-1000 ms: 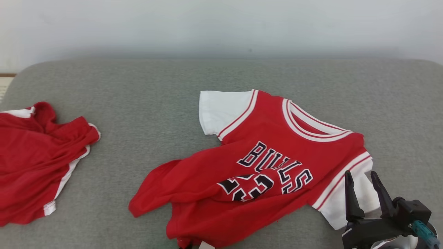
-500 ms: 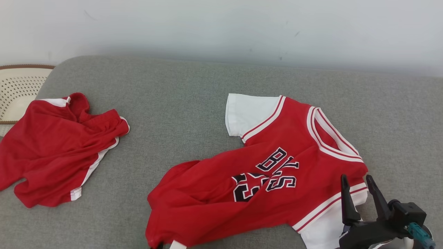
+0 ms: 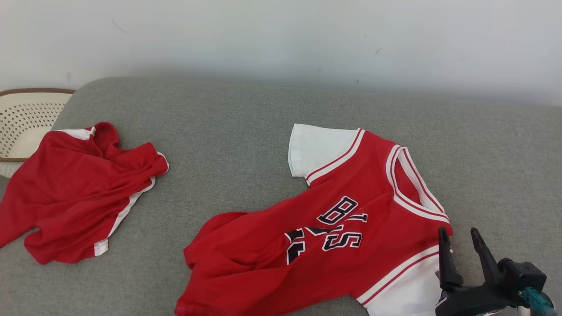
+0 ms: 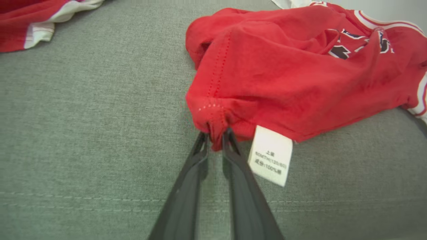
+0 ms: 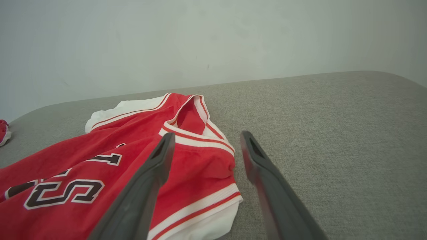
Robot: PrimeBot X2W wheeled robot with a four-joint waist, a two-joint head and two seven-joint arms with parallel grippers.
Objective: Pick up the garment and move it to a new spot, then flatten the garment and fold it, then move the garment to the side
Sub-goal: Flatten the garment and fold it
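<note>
The garment (image 3: 351,228) is a red jersey with white sleeves and black lettering, lying rumpled on the grey cushion (image 3: 228,131). In the left wrist view my left gripper (image 4: 215,137) has its tips on the near hem corner of the garment (image 4: 283,76). Its fingers stand only a narrow gap apart, with the bunched red cloth caught between them. A white care label (image 4: 270,155) hangs beside them. My right gripper (image 3: 458,233) is open at the lower right, just over the jersey's near sleeve. In the right wrist view the right gripper (image 5: 207,136) hovers above the garment (image 5: 100,156) near the collar, holding nothing.
A second red garment (image 3: 74,193) lies crumpled at the left of the cushion; its edge (image 4: 33,20) shows in the left wrist view. A cream perforated basket (image 3: 26,118) stands beyond the cushion's left end. A pale wall rises behind. Bare cushion lies between the two garments.
The head camera has swung, shifting the whole picture. The jersey has bunched up more, its lettering folding in on itself. The right gripper stays open beside the sleeve.
</note>
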